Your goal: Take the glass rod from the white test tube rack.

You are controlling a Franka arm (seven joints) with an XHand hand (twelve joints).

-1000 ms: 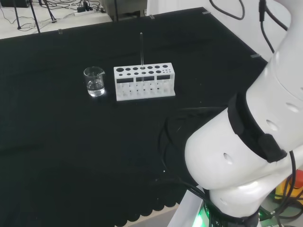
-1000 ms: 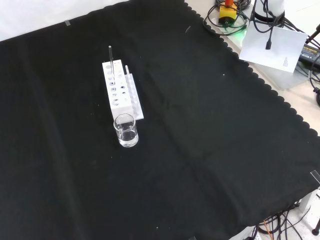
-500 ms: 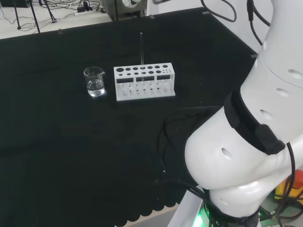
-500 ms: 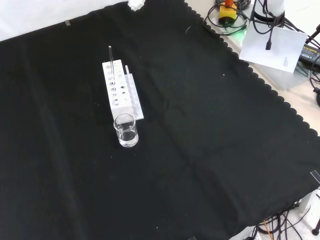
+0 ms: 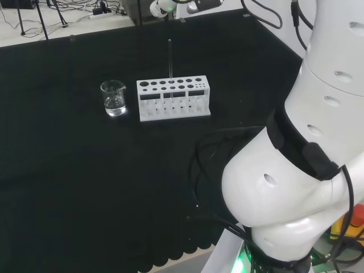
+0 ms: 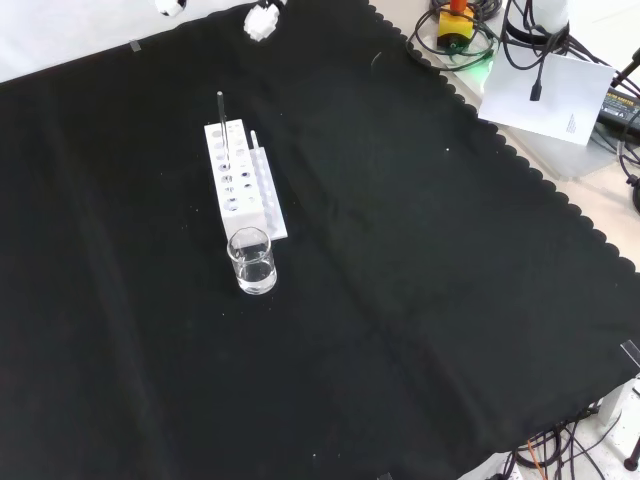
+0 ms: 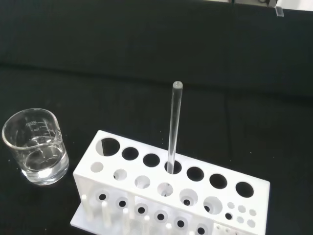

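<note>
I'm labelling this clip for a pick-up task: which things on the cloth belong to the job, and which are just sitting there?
Part of the job:
- glass rod, standing upright in a hole of the rack
- white rack, on the black cloth
- hand, above and beyond the rack in the head view

Just sitting there:
- small glass beaker, beside one end of the rack
</note>
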